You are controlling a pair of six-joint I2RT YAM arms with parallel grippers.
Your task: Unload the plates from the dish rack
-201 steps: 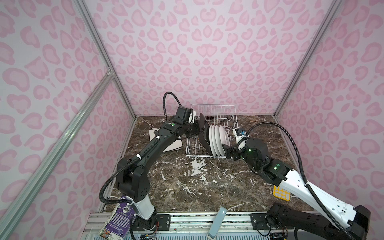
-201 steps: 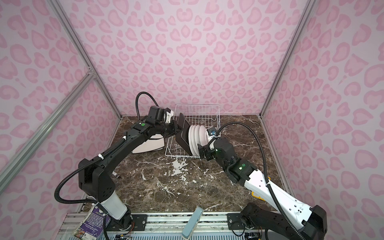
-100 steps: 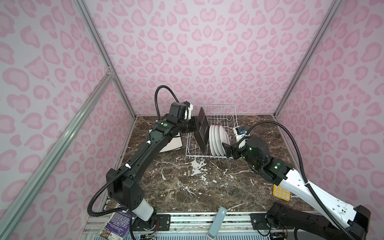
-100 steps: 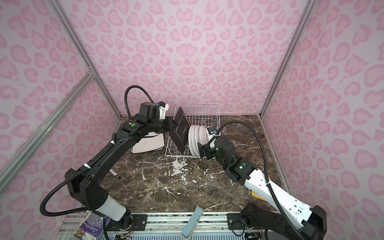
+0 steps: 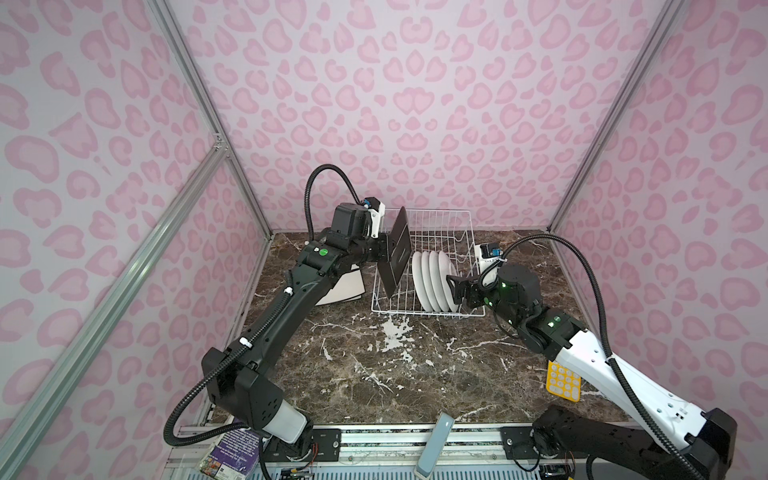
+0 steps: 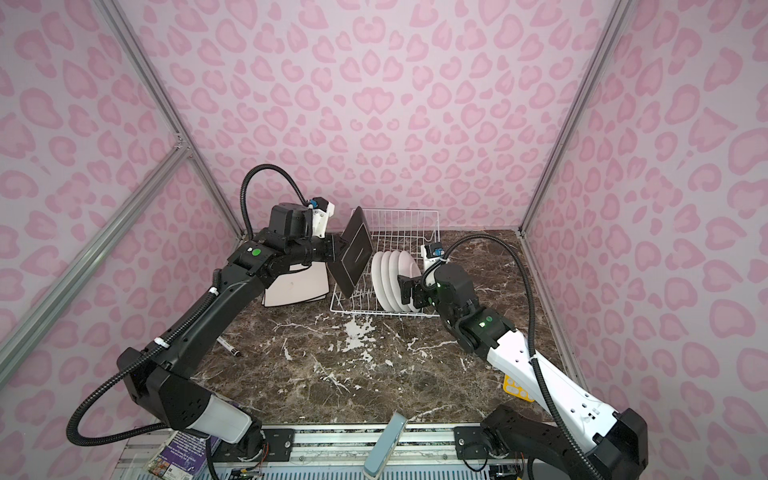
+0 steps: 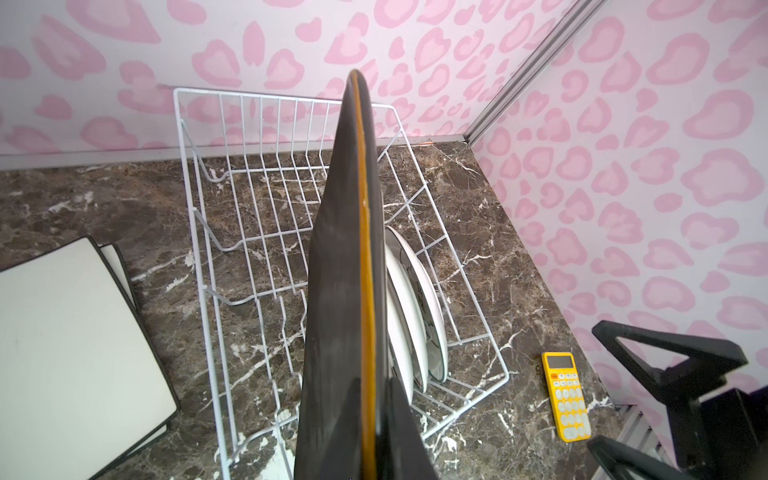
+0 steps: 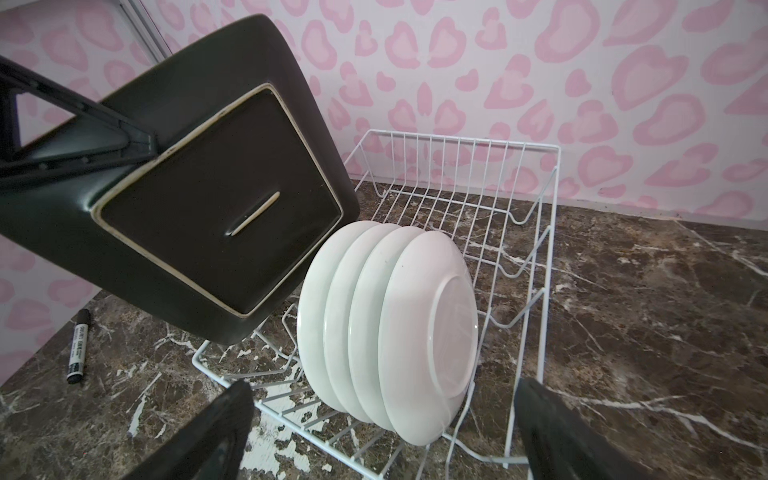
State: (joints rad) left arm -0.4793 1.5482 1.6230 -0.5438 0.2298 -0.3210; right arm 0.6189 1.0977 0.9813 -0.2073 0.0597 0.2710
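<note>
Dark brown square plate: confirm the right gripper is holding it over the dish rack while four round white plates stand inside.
The left gripper holds the dark brown square plate, as both top views show; the right gripper is open. It is over the dish rack, with four round white plates inside.

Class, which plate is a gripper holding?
The dark brown square plate, clamped in the left gripper; the four round white plates stand in the dish rack.

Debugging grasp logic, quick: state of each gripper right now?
Left gripper: shut on the dark brown square plate.
Right gripper: open, empty, beside the round white plates.
</note>
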